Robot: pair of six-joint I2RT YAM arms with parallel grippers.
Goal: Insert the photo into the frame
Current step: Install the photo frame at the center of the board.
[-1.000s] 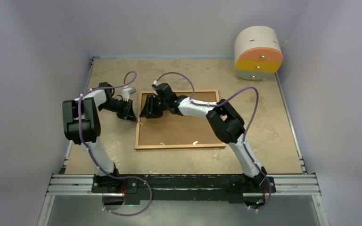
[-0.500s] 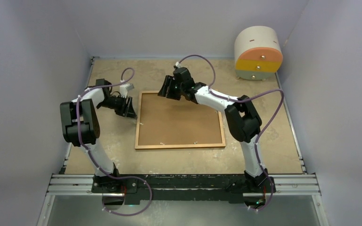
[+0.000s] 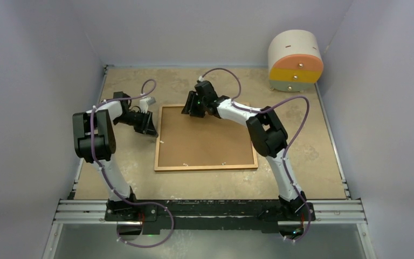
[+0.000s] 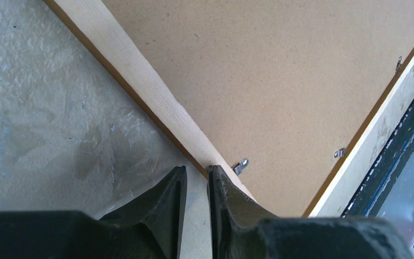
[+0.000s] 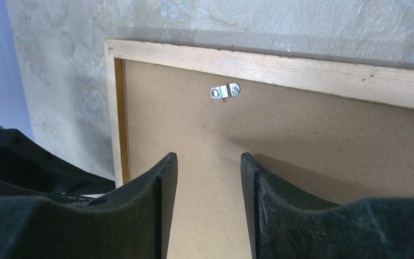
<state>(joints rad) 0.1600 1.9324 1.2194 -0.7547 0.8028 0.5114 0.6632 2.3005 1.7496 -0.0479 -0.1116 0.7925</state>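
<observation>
The frame [image 3: 205, 168] lies face down on the table, its plain brown board back [image 3: 207, 143] up. The photo is not in view. My left gripper [image 3: 152, 129] sits low at the frame's left edge. In the left wrist view [image 4: 197, 170] its jaws stand a narrow gap apart with only table between them, and the right finger touches the pale wooden edge [image 4: 140, 75]. My right gripper [image 3: 187, 108] hovers open and empty over the board's far left corner. In the right wrist view [image 5: 209, 156] a small metal clip [image 5: 225, 90] lies just ahead of it.
A round cabinet [image 3: 295, 59] with orange and yellow drawers stands at the far right corner. Small metal clips [image 4: 240, 166] sit along the board's edges. Grey walls close in the table on three sides. The black rail [image 3: 210, 208] runs along the near edge.
My right gripper has moved from the board's left part up to its far left edge, then settled slightly lower. My left gripper has stayed by the frame's left edge.
</observation>
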